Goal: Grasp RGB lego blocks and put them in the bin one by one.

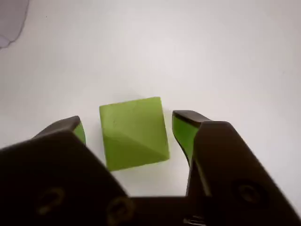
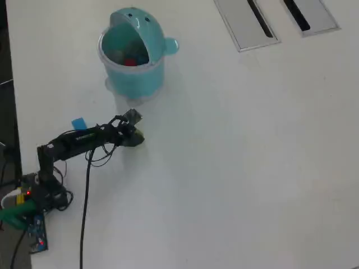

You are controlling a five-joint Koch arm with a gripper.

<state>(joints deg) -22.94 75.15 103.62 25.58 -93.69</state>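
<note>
Scene: a white bench (image 2: 235, 168) seen from overhead, with a small black arm at the 8 o'clock side and a light teal bin (image 2: 132, 55) near 11 o'clock.

Claw: the claw (image 1: 128, 129) is open. In the wrist view its two green-padded jaws stand on either side of the yellow-green block, each with a sliver of white bench showing between pad and block. It has hold of nothing.

Yellow-green block: the yellow-green lego block (image 1: 134, 133) rests on the bench between the jaws, turned so that its edges run at a slant to them. In the overhead view it shows only as a greenish patch under the claw tip, toward 6 o'clock from the bin.

Blue block: a small blue block (image 2: 79, 123) lies on the bench just beside the arm's forearm, on its 12 o'clock side, not yet picked up.

Red block: something red (image 2: 130, 62) is visible inside the bin's mouth, most likely the red block already dropped in.

Bin: upright, its domed lid with two dark dots on the 12 o'clock side, a small knob at 3 o'clock.

Step in hand: judging by this, the second block's grasp, with the claw in place but not closed.

Next move: close the jaws. Because the block sits askew, it may twist as the pads meet it. Then lift and carry it toward 12 o'clock to the bin's mouth.
</note>
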